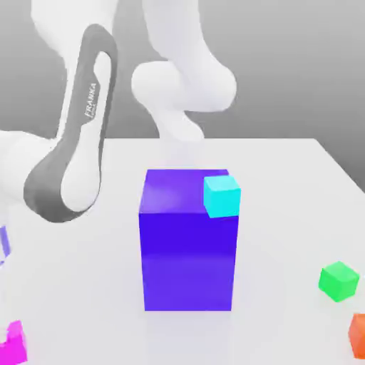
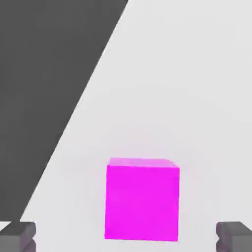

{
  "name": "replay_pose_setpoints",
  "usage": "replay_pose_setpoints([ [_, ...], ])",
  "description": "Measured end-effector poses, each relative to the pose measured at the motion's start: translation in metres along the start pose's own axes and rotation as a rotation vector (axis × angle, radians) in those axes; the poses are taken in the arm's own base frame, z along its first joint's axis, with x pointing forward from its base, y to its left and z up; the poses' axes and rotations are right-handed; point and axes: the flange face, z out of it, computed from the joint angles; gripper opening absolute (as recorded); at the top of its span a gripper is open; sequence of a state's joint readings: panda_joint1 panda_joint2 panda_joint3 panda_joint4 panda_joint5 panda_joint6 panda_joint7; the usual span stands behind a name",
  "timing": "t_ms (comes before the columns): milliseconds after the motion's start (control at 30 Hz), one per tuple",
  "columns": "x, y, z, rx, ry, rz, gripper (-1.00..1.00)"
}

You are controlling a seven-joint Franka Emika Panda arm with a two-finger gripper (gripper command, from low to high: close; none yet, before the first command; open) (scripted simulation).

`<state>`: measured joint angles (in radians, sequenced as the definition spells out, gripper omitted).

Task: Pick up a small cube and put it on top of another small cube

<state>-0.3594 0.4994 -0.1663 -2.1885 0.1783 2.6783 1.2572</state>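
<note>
Only partly is the pink cube (image 1: 14, 343) seen in the exterior view, cut off at the corner, well away from the purple block (image 1: 187, 242) on the counter (image 1: 285, 178). Through the hand view its plain, glossy face is seen square-on, with no long axis. The gripper (image 2: 126, 236) is spread wide, one finger (image 2: 17, 235) either side, nothing held. The green cube (image 1: 338, 280) sits apart from the block.

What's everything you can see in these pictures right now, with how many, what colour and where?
big block: one, purple-blue, table centre.
cyan cube: one, cyan, by the big block's top corner on the exterior view's right.
green cube: one, green, exterior view's right.
orange cube: one, orange, exterior view's lower right corner.
magenta cube: one, magenta, exterior view's lower left corner.
table: one, white.
arm: one, white and grey, exterior view's left.
gripper: one, open, fingers either side of the magenta cube.
</note>
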Motion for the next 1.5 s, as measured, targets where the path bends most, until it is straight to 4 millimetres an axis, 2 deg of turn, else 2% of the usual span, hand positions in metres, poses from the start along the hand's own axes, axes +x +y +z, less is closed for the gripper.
replay_pose_setpoints([
  [33, 0.000, 0.001, 0.015, -0.001, 0.000, 0.002, 0.00],
  [67, 0.001, 0.001, 0.025, -0.002, 0.000, 0.003, -1.00],
  [233, 0.001, 0.001, 0.025, -0.001, 0.000, 0.003, -1.00],
  [267, 0.001, 0.002, 0.030, -0.001, 0.000, 0.003, -1.00],
  [333, 0.001, 0.001, 0.016, -0.002, 0.000, 0.004, -1.00],
  [433, -0.001, 0.000, -0.023, 0.000, 0.000, -0.004, -1.00],
  [500, -0.036, -0.010, -0.032, 0.009, -0.006, -0.063, -1.00],
  [567, -0.085, -0.011, -0.037, 0.012, -0.022, -0.107, -1.00],
  [733, -0.211, 0.008, -0.050, 0.016, -0.060, -0.210, -1.00],
  [833, -0.281, 0.036, -0.059, 0.012, -0.077, -0.259, -1.00],
  [933, -0.346, 0.076, -0.068, 0.006, -0.087, -0.306, -1.00],
  [1067, -0.426, 0.151, -0.081, -0.005, -0.086, -0.366, -1.00],
  [1133, -0.457, 0.192, -0.086, -0.007, -0.078, -0.394, -1.00],
  [1233, -0.493, 0.257, -0.091, -0.006, -0.059, -0.438, -1.00],
  [1333, -0.519, 0.331, -0.092, 0.001, -0.032, -0.494, -1.00],
  [1367, -0.515, 0.340, -0.089, 0.000, -0.018, -0.477, -1.00],
  [1500, -0.512, 0.343, -0.063, 0.002, -0.008, -0.448, -1.00],
])
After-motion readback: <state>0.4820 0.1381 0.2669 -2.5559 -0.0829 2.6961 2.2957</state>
